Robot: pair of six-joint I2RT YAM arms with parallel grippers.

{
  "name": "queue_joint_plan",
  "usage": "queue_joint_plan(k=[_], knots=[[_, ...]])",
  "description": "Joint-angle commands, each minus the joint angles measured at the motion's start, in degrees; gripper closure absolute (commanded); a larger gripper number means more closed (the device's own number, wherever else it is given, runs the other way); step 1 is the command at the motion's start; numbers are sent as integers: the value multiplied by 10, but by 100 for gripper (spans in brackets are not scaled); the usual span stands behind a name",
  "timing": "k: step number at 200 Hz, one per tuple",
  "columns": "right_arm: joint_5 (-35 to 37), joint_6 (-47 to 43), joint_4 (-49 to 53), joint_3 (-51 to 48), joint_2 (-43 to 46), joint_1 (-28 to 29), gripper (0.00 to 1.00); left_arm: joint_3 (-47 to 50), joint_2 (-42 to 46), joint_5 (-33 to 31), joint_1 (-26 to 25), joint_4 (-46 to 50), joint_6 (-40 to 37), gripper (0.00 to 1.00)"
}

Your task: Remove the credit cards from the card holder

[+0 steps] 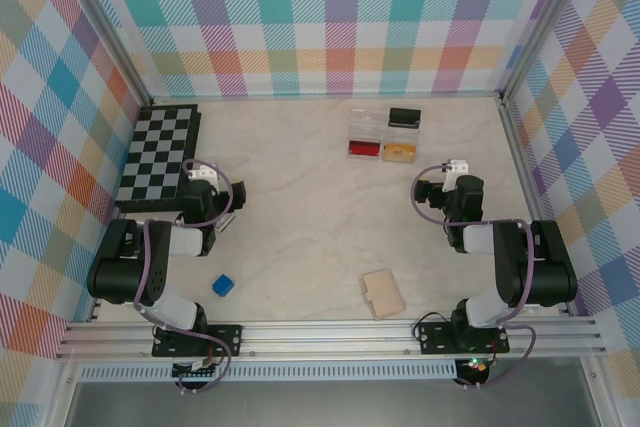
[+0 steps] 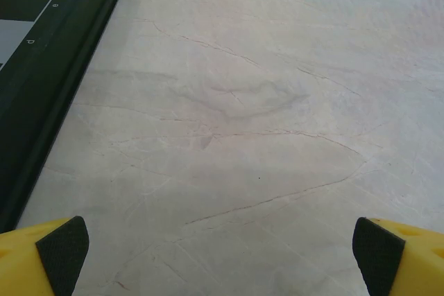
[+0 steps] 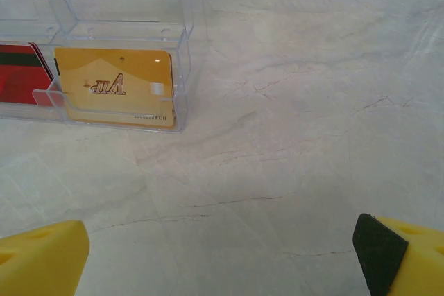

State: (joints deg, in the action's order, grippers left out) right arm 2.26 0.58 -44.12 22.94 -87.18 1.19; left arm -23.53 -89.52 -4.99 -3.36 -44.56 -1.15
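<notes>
A small flat tan object lies on the pale marble-patterned table close to the near edge, between the two arm bases and nearer the right one. Its tan face is up, and the top view does not show whether anything sits inside it. Neither arm touches it.

Well apart from it, toward the back of the table, stands a clear plastic compartment box. A thin red card lies in its front left compartment and a thin dark card in its back right compartment. A yellow-orange card with pale markings fills the front right compartment, just beside the red one.

The left gripper hangs low over bare table, its yellow fingers with black pads spread wide to the corners of the wrist view and holding nothing. The dark frame of a black-and-white chessboard runs along its left side.

The right gripper is also spread wide and empty, over bare table in front of the clear box and to its right, not touching it.

A small blue cube rests on the table near the left arm, well apart from the tan object.
</notes>
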Motion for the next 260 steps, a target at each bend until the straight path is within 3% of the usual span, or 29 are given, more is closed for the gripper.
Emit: queue_joint_plan(k=[1,164,180,206,260], knots=[[-15,1,-18,9,-3,-2,0,-11,-2,7,-5,-6,-7,0],[-30,-3,4,18,9,-6,0,-9,5,8,-2,-7,-4,0],[-13,2,68,37,48,-6,0,-15,32,0,-3,25,0,0],[28,25,211,80,114,-6,0,-61,90,-11,-2,158,12,0],[2,177,581,230,188,-5,0,-138,197,9,-5,349,110,0]])
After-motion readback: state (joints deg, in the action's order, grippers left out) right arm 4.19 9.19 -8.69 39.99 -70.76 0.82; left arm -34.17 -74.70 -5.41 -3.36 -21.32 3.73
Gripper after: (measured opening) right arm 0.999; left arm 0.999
